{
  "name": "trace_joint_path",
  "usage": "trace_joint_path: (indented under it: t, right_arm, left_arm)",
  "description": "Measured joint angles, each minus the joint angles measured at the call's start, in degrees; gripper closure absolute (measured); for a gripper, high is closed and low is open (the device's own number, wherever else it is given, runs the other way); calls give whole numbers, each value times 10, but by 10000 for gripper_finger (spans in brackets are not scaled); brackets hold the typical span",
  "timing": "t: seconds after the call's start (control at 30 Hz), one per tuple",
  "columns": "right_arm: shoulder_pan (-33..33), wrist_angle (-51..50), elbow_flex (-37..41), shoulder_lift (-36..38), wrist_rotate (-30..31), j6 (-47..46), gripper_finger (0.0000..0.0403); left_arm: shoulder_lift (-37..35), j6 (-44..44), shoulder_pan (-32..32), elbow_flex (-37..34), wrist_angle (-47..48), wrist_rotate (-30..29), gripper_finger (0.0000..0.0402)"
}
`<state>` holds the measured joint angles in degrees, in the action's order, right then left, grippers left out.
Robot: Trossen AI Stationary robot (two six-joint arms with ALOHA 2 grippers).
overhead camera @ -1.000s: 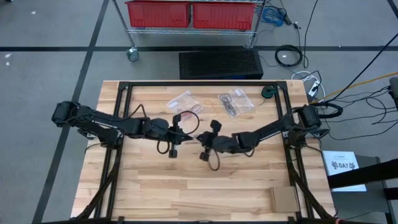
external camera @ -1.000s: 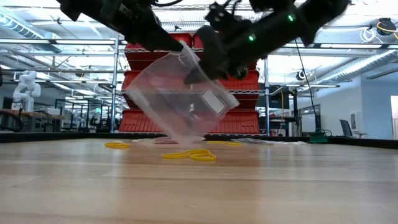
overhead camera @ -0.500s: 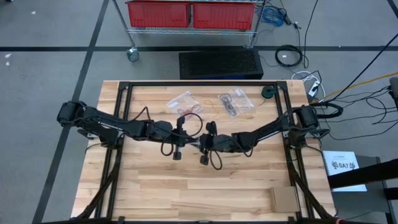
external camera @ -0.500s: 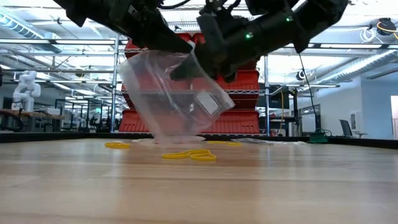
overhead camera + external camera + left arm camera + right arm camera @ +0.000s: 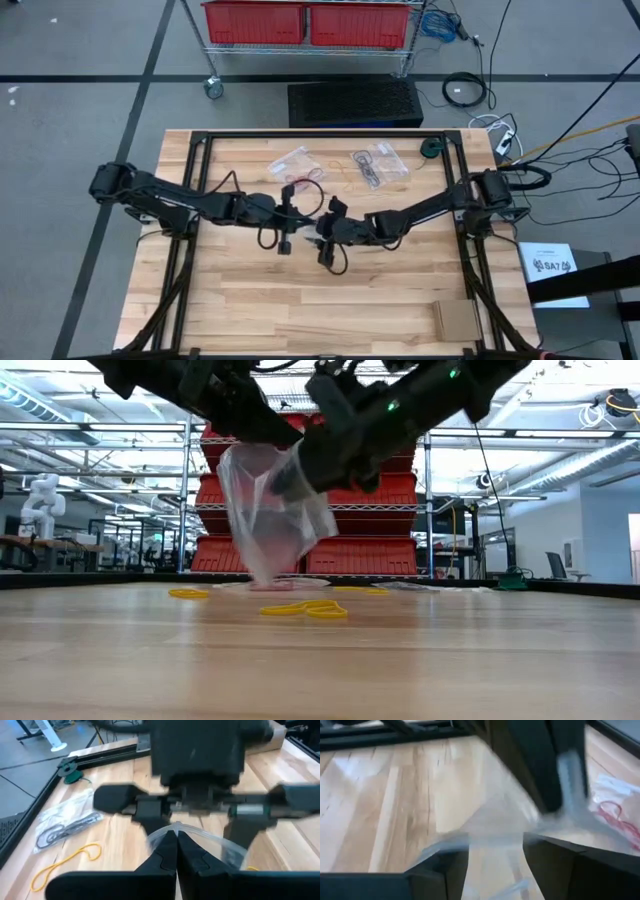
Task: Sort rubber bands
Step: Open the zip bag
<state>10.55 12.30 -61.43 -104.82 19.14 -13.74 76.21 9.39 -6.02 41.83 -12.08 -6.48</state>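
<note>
A clear plastic bag (image 5: 272, 510) hangs between my two grippers above the table's middle. Its bottom (image 5: 268, 582) is just at the tabletop. My left gripper (image 5: 287, 214) is shut on the bag's top edge. My right gripper (image 5: 322, 232) is close beside it, facing it, with its fingers apart and the bag's film between them (image 5: 496, 845). Loose yellow rubber bands (image 5: 305, 609) lie on the table behind the bag. Red bands (image 5: 297, 160) and black bands (image 5: 370, 166) lie in flat clear bags at the far side. My left gripper pinches the bag's top edge (image 5: 175, 827) between its two shut fingertips, coming level from the table's left. The bag hangs slack below the fingers. My right gripper's fingertips (image 5: 451, 856) stand on either side of the bag's upper film; whether they touch it, I cannot tell.
A green tape roll (image 5: 431, 148) lies at the far right, and a cardboard piece (image 5: 457, 320) at the near right corner. A black frame (image 5: 330, 136) runs around the work area. One yellow band (image 5: 65, 863) lies near the bag of black bands (image 5: 64, 822).
My right gripper is still close to my left gripper. The bag, earlier spread wide between the two grippers, has drawn together into a narrow hanging pouch.
</note>
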Motion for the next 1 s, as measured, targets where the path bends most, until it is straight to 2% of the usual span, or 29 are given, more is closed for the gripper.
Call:
trace_joint_path:
  t: [0.3, 0.53, 0.8, 1.0]
  right_arm:
    - [0, -31, 0, 30, 0, -4, 222]
    - [-9, 45, 0, 4, 0, 1, 225]
    - [-15, 112, 0, -34, 0, 12, 285]
    - [-15, 80, 0, -37, -30, 7, 333]
  left_arm:
    - [-5, 0, -6, 0, 0, 0, 401]
    - [-5, -1, -8, 0, -14, 0, 401]
    - [-5, -1, -8, 0, -18, 0, 401]
    - [-5, -1, -9, 0, -17, 1, 401]
